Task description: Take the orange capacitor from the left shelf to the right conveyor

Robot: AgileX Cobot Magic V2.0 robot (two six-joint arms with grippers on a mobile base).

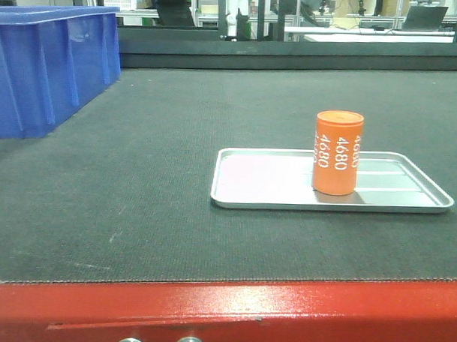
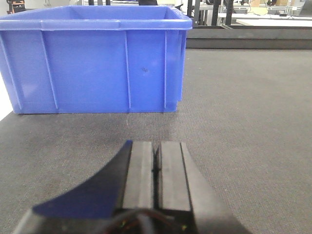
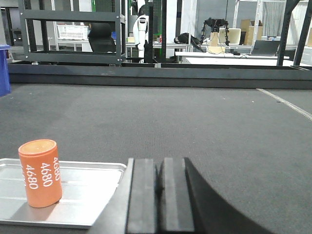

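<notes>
The orange capacitor (image 1: 338, 152) stands upright in the silver tray (image 1: 258, 188) on the dark conveyor belt (image 1: 154, 161), behind the belt's red front edge (image 1: 208, 313). It also shows in the right wrist view (image 3: 41, 173), standing in the tray (image 3: 87, 187) to the left of my right gripper (image 3: 159, 163), which is shut and empty. My left gripper (image 2: 156, 146) is shut and empty above the belt, facing the blue crate. Neither gripper shows in the front view. The left shelf is out of view.
A blue plastic crate (image 1: 44, 63) stands on the belt at the back left and fills the upper left of the left wrist view (image 2: 97, 58). Dark frames (image 3: 73, 34) and workbenches stand behind the belt's far edge.
</notes>
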